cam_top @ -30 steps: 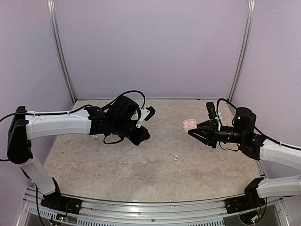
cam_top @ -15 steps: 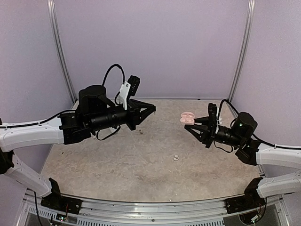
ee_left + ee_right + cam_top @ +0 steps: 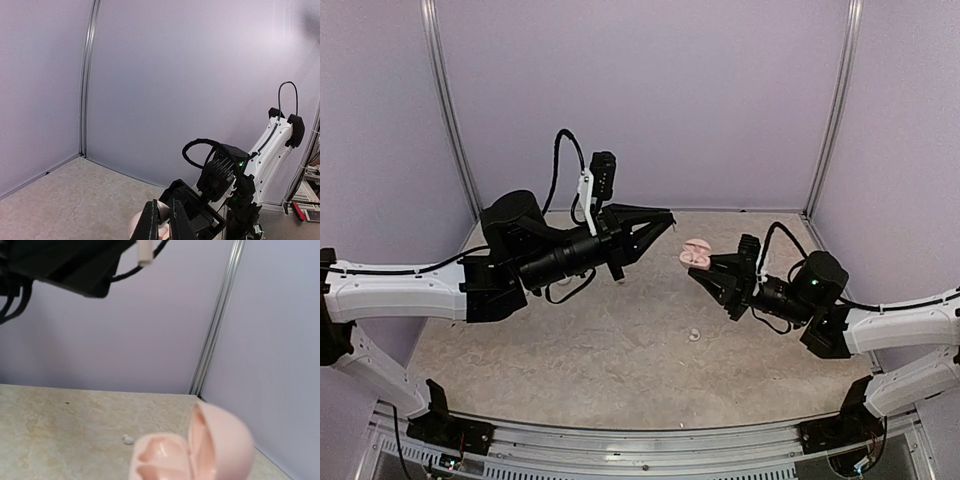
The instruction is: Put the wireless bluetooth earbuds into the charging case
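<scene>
My right gripper (image 3: 708,268) is shut on the open pink charging case (image 3: 695,254) and holds it in the air above the middle of the table. In the right wrist view the case (image 3: 190,455) shows its two hollow wells, the lid standing up on the right. My left gripper (image 3: 668,222) reaches in from the left, its tips just up and left of the case. Its fingers are shut on a small pale earbud (image 3: 162,212), with the case (image 3: 136,226) just behind. One loose earbud (image 3: 694,335) lies on the table below the case. Another earbud (image 3: 128,440) lies on the tabletop beyond it.
The marbled tabletop (image 3: 570,350) is walled by lilac panels with metal corner posts (image 3: 448,110). The right arm's wrist and camera (image 3: 225,175) stand close in front of the left gripper.
The left arm has lifted off the left side of the table and swung right toward the case. The right gripper has carried the case left and slightly up, closing the gap.
</scene>
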You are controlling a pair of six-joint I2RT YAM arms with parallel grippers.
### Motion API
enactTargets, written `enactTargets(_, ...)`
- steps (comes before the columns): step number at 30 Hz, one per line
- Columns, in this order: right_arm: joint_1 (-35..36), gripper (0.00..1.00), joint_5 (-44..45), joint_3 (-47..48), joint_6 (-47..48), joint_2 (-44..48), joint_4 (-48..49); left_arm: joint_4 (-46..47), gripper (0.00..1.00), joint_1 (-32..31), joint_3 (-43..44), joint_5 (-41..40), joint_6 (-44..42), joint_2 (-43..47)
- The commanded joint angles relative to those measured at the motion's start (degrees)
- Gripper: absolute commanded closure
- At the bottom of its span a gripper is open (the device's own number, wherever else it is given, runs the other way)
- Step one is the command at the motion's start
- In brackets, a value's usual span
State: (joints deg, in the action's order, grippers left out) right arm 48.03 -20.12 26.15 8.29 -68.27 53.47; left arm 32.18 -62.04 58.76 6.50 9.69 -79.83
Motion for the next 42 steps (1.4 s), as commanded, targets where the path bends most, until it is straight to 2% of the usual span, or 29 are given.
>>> enactTargets(1,1.82,1.0,3.5,2.44,0.68,-1.76,5.1,4.24,0.94,-0.95,-0.23,1.31,0.65,-1.82)
enactTargets(13,3.84,1.0,2.49,4.38,-3.34,-3.45,6.76,4.35,0.94,-1.44,-0.14,1.91,1.78,-3.96)
enactTargets(42,3.91,1.0,2.1,4.26,-3.13,-2.47,6.33,0.95,0.94,-1.56,0.87,1.03,2.7,-6.08)
